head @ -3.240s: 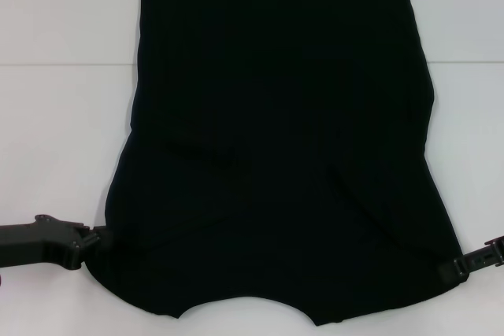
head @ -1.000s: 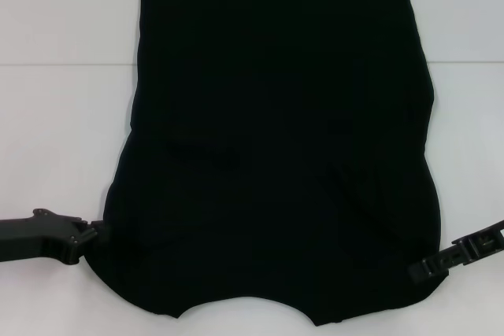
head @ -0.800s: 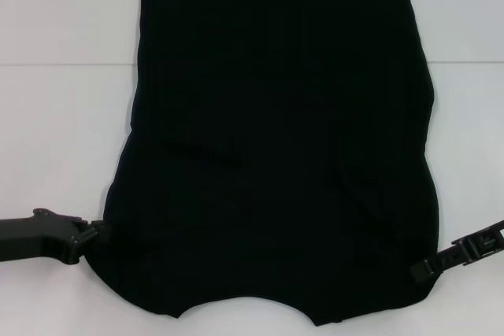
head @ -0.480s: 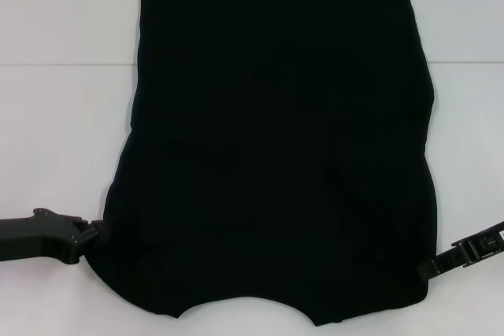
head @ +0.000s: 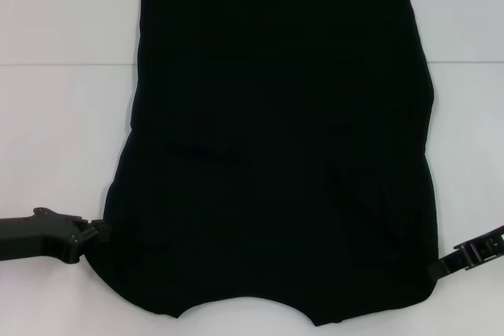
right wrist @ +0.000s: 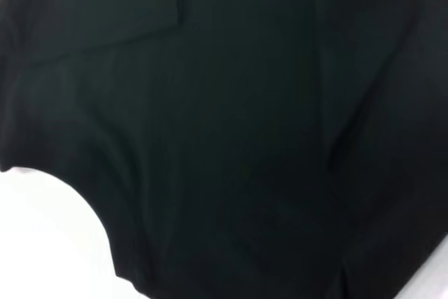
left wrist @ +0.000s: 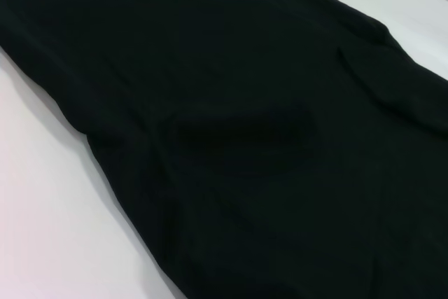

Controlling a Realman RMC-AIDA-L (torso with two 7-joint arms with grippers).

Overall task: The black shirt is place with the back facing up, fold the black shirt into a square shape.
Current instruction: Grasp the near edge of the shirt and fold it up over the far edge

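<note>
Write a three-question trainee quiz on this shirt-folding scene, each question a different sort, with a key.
1. True or false: the black shirt lies spread flat on the white table with no lettering showing.
2. Multiple choice: where is the left claw in the head view?
A. At the shirt's near left edge
B. Over the shirt's middle
C. At the shirt's far edge
3. Fill in: the right claw sits at the shirt's near ____ corner.

Key: 1 true; 2 A; 3 right.
</note>
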